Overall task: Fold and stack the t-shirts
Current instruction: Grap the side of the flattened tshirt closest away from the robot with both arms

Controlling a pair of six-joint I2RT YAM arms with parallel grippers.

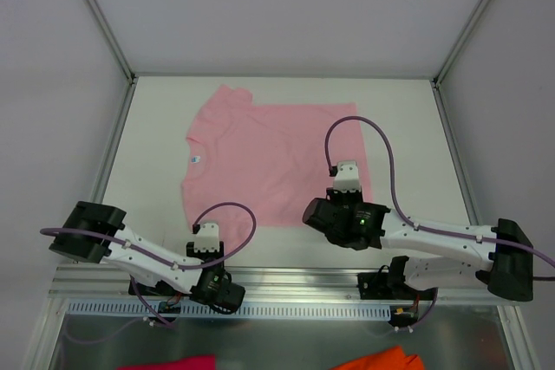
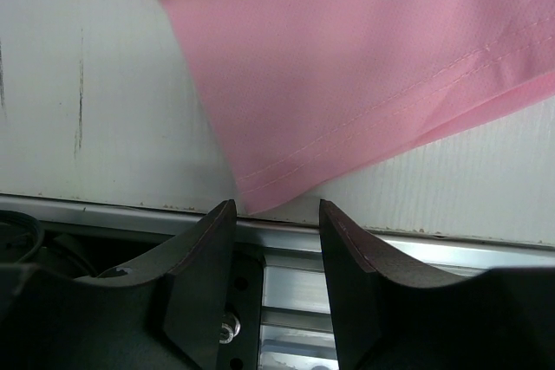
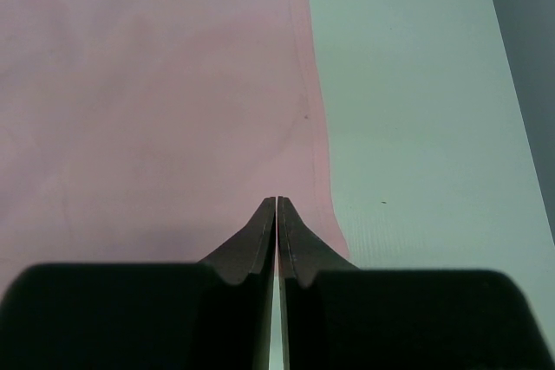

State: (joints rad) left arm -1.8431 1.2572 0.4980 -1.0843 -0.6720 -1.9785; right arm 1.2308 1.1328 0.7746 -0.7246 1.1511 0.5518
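Observation:
A light pink t-shirt (image 1: 277,162) lies spread flat on the white table (image 1: 408,127), its collar and small white neck label (image 1: 196,159) towards the left. My left gripper (image 1: 206,244) sits at the table's near edge, by the shirt's near left corner. In the left wrist view the left gripper (image 2: 277,207) is open and holds nothing, with the t-shirt (image 2: 364,58) corner lying just beyond the tips. My right gripper (image 1: 346,165) hovers over the shirt's right part. In the right wrist view the right gripper (image 3: 277,200) is shut above the t-shirt (image 3: 147,84), close to its stitched edge.
An aluminium rail (image 1: 260,279) runs along the table's near edge. Below it lie a magenta cloth scrap (image 1: 169,363) and an orange cloth scrap (image 1: 381,360). Grey walls and slanted frame posts (image 1: 100,15) enclose the table on three sides.

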